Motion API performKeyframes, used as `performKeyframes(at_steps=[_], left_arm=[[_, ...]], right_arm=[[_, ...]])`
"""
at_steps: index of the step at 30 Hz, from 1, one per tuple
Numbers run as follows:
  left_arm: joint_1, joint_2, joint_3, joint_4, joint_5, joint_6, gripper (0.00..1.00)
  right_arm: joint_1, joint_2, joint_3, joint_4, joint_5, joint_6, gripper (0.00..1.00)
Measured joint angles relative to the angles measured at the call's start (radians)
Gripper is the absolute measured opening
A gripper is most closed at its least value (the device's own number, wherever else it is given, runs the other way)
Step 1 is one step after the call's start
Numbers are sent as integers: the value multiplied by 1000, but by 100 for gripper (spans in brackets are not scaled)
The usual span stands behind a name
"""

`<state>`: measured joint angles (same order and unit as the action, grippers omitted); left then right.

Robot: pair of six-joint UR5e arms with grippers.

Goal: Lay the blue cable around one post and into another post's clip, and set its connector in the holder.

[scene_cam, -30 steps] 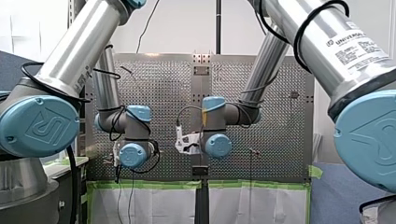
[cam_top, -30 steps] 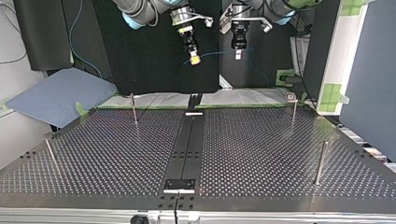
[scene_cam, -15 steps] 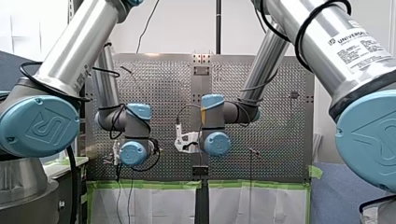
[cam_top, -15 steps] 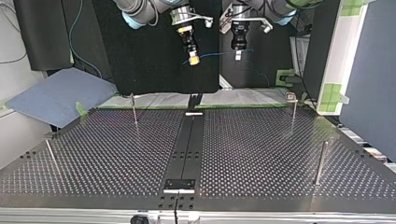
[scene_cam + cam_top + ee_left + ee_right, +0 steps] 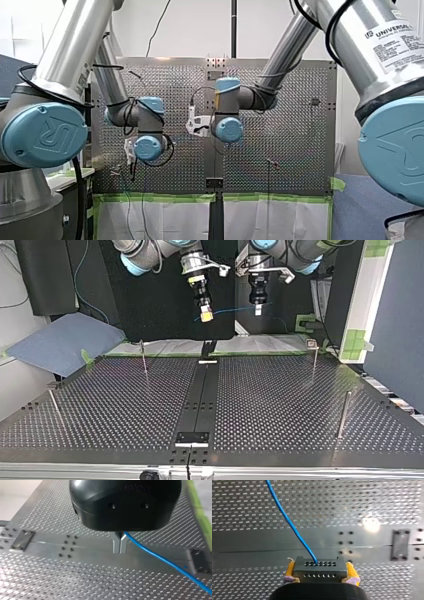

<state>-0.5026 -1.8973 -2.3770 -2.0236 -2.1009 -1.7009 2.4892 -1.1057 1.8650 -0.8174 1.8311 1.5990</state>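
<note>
- Two claws hang high above the perforated table (image 5: 280, 405), close together in the top view against the dark backdrop beyond the table.
- My right claw (image 5: 319, 573) pinches the grey connector (image 5: 319, 567) between its yellow pads (image 5: 290, 570), one pad on each end of the block.
- Out of the connector's holed face comes the blue cable (image 5: 288, 521), running away ahead of the claw, off the table.
- In the top view the cable spans the gap between the two claws, almost level, from my right claw at the view's left to my left claw (image 5: 257, 310).
- The left wrist view shows my left claw's metal fingers (image 5: 115, 543) pressed together on the blue cable, which comes out beside them and slants off above the table.
- Four thin posts (image 5: 143, 356) stand upright on the table, well apart from each other and from both claws.
- On the table's dark centre strip, a small dark plate (image 5: 192, 437) sits at the near edge in the top view.
</note>
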Motion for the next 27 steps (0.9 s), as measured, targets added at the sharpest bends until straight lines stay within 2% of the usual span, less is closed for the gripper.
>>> performKeyframes(at_steps=[10,15,21,27], left_arm=[[32,84,74,-85,-15,-7,0],[49,122,85,-122,-21,-25,0],[75,174,86,-175,-62,-43,0],[88,228,85,-228,-85,-89,0]], right_arm=[[-1,-70,-76,76,-1,-7,0],[-1,-79,-120,120,-8,-6,0],[-2,-80,-173,173,-33,-3,0],[-1,-81,-218,224,-42,0,0]])
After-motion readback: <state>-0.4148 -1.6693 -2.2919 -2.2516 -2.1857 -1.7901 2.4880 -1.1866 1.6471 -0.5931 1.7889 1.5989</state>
